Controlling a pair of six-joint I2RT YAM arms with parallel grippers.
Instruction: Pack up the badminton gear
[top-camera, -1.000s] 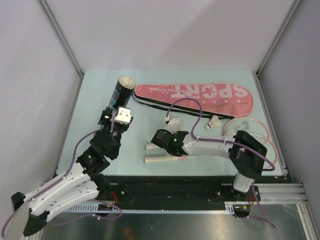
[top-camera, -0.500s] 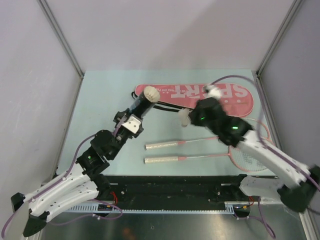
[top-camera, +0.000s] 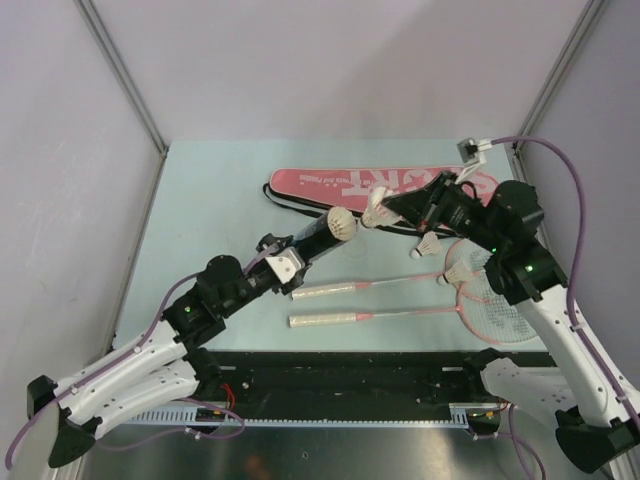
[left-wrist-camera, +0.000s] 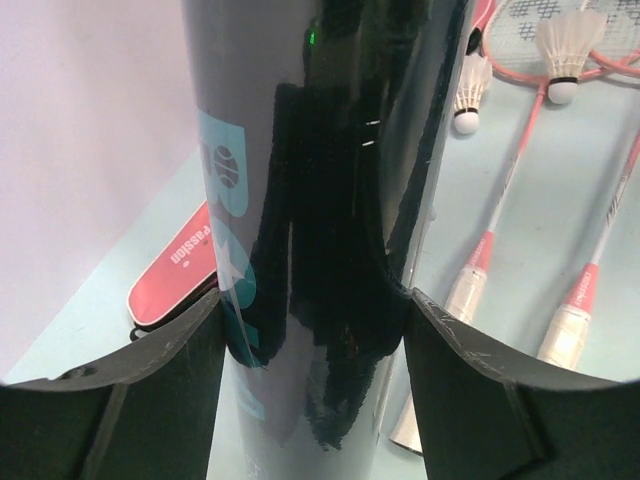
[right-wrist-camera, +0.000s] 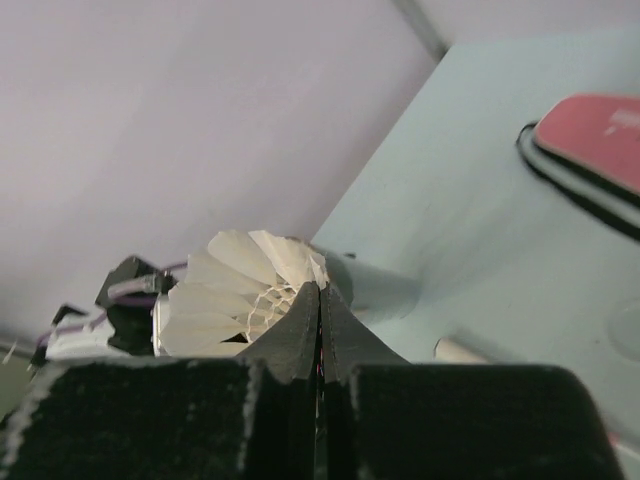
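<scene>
Aslant, tube (top-camera: 315, 240) in wide left jaws, mouth toward shuttlecock (top-camera: 378, 212) in tight right jaws

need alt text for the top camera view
The left gripper holds a black tube tilted toward the right gripper, which pinches a shuttlecock near its mouth. Two rackets, two loose shuttlecocks and a pink bag lie on the table.
</scene>
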